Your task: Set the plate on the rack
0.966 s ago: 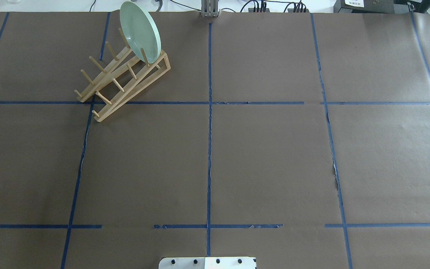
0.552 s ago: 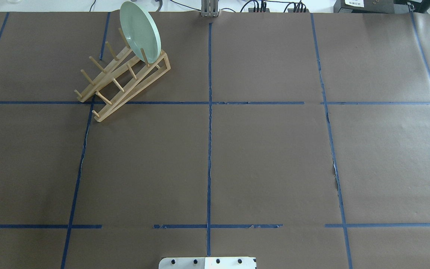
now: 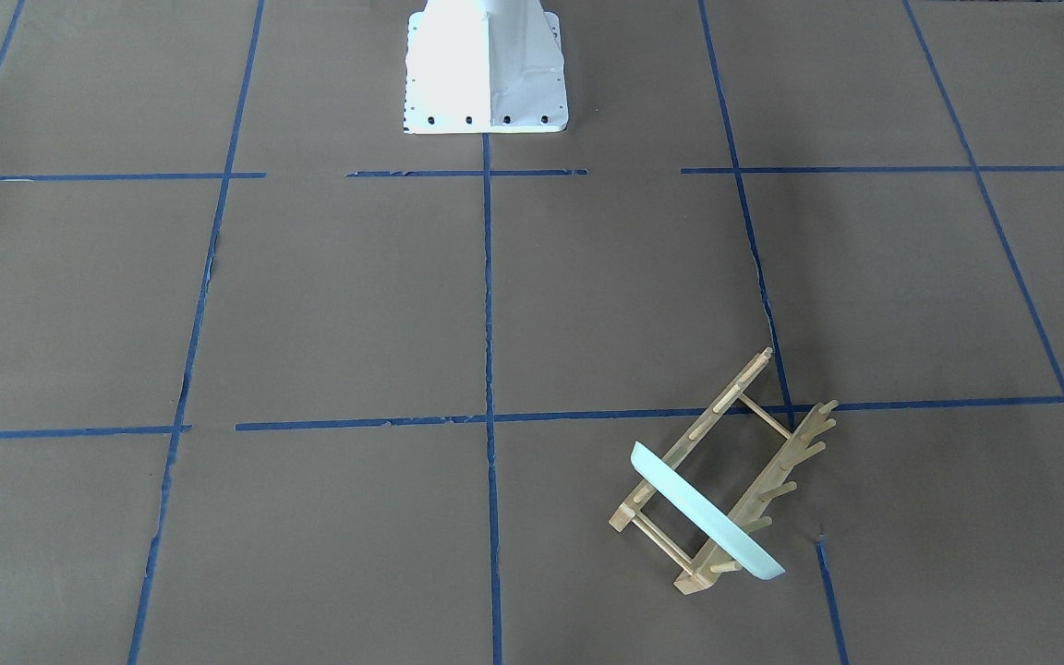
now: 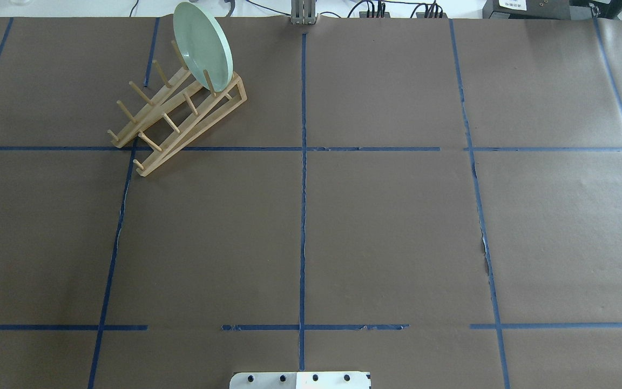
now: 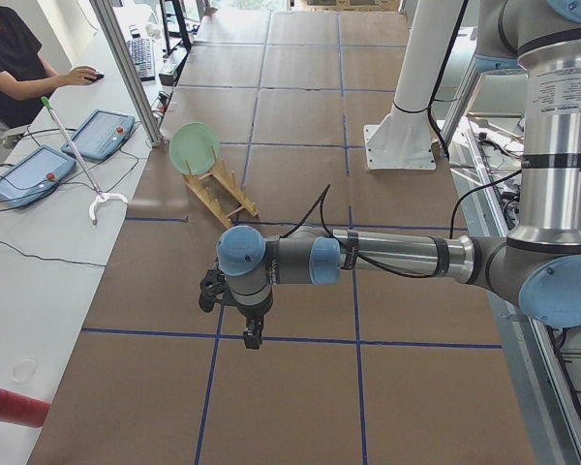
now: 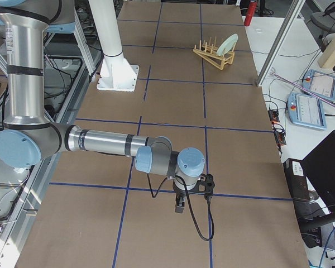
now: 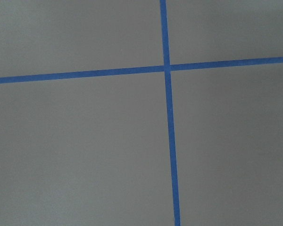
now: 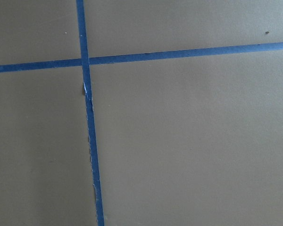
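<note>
The rack (image 4: 178, 138) lies toward eleven o'clock on the table (image 4: 397, 227) in the overhead view, running from seven to one o'clock. It holds the plate (image 4: 203, 46) on edge between the pegs at its one o'clock end (the front-facing camera sees the plate edge-on). Both lie just as they did a second ago. There is one plate, one rack and two grippers. The left gripper (image 5: 254, 334) and right gripper (image 6: 180, 205) hang well apart from the rack; I cannot tell whether their fingers are apart or together.
</note>
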`<state>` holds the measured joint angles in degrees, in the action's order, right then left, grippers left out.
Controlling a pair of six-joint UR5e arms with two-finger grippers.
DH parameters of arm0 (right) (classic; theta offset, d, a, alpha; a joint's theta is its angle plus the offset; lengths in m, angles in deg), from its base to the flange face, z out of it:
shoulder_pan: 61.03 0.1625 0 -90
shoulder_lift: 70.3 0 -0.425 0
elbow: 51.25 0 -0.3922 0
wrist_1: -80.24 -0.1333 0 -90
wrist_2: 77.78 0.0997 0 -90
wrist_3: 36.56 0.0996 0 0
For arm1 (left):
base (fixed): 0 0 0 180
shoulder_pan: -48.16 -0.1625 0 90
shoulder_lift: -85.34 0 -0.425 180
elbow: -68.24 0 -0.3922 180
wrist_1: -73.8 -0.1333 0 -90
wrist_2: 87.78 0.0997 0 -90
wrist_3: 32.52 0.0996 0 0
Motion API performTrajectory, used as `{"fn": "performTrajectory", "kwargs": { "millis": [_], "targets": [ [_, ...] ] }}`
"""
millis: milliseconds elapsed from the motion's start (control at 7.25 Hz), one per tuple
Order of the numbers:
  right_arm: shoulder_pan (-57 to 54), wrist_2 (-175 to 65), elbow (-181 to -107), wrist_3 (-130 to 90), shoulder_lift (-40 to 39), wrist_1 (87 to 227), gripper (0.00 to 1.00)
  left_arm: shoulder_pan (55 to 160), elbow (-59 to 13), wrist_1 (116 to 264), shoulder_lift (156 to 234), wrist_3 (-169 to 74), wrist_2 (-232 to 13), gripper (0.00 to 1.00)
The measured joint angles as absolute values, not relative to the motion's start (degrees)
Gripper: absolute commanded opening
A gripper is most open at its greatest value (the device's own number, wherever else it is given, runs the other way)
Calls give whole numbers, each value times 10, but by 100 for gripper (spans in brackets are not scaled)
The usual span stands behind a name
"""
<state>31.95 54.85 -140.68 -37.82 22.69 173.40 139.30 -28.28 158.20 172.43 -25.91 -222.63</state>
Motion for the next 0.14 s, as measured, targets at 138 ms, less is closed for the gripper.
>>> {"fn": "performTrajectory", "kwargs": {
  "millis": [138],
  "targets": [
    [320,548,-1407,-378,227,1734,100,1393,-283,1582,1725,-259,-2227,100]
  ]
}}
